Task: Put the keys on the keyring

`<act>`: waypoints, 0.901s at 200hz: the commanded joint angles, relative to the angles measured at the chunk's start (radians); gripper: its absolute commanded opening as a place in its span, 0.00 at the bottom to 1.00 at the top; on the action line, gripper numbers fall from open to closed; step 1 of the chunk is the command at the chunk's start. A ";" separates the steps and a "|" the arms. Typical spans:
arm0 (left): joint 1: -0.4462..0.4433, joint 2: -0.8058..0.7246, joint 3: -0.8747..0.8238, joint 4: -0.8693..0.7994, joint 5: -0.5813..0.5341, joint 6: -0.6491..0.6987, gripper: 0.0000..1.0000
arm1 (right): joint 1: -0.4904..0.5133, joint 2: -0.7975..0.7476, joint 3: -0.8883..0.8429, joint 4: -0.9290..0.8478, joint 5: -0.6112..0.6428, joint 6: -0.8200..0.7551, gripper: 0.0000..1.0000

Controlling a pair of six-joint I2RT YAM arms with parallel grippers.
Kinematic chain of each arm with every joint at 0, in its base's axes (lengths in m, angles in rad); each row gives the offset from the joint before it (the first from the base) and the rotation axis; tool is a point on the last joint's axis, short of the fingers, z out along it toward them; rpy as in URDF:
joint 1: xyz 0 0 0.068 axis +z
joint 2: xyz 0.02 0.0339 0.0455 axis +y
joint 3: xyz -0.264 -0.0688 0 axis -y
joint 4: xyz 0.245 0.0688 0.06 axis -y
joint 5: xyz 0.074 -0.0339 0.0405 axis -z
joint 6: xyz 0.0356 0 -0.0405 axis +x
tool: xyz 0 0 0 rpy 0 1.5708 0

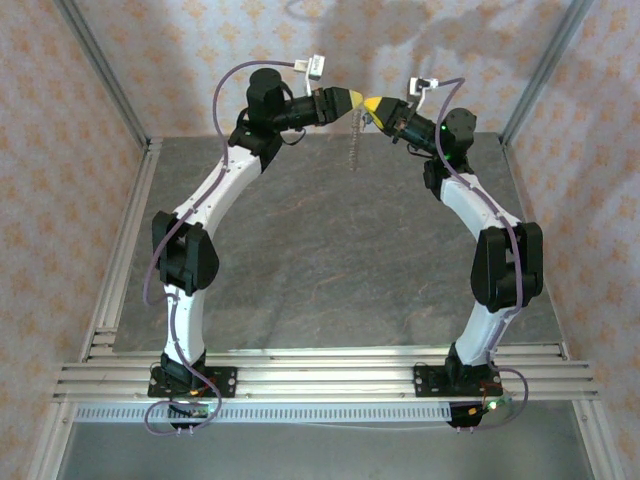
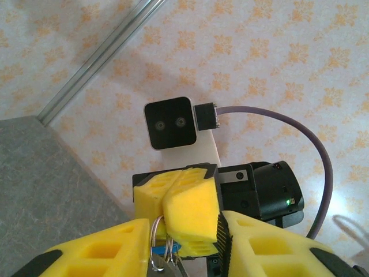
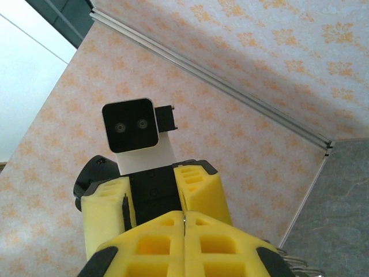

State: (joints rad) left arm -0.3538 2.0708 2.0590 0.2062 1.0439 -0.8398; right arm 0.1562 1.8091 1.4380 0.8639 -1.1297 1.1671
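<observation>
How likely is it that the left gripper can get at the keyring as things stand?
Probably yes: the left gripper meets the right gripper tip to tip, and the keyring sits between its spread fingers with nothing blocking it.

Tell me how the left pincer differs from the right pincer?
The left yellow blocky pincer has its fingers apart; the right yellow blocky pincer has them pressed together. The left pincer's fingers flank the right pincer's tip. Both are raised, meeting tip to tip.
</observation>
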 commanded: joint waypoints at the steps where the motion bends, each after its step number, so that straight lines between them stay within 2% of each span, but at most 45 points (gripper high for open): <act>1: -0.011 0.002 0.031 0.021 0.045 0.011 0.33 | 0.006 -0.033 0.008 0.063 0.003 -0.005 0.00; 116: -0.023 -0.012 0.013 -0.074 0.085 0.094 0.26 | 0.005 -0.035 0.010 0.057 0.005 -0.008 0.00; 180: -0.028 -0.003 0.039 -0.076 0.071 0.087 0.21 | 0.006 -0.042 0.003 0.051 -0.001 -0.013 0.00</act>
State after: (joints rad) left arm -0.3603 2.0708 2.0590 0.1371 1.0698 -0.7673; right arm 0.1562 1.8091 1.4380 0.8688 -1.1309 1.1667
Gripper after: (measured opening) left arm 0.215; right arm 0.043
